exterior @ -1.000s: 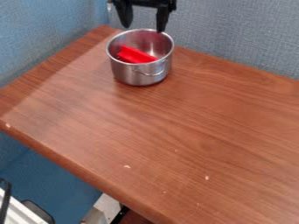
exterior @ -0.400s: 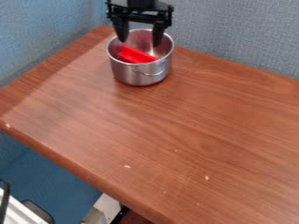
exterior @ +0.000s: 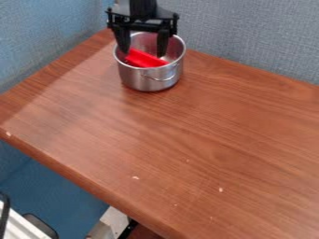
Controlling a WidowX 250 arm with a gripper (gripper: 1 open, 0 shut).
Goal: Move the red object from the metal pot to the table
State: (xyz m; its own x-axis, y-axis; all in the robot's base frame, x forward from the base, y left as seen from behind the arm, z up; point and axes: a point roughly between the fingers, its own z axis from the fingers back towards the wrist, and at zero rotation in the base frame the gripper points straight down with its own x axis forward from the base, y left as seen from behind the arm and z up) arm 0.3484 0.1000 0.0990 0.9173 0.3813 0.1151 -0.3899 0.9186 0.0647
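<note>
Blue wall (exterior: 249, 37) behind metal pot (exterior: 152, 73).

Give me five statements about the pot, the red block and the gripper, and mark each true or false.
1. The red object lies inside the metal pot. True.
2. The gripper is open, with its fingers pointing down over the pot. True.
3. The pot stands at the near edge of the table. False: it stands near the far corner, by the blue wall.
4. The gripper holds the red object up above the pot. False: the red object is in the pot, not lifted.
5. The pot lies tipped on its side. False: it stands upright.
</note>
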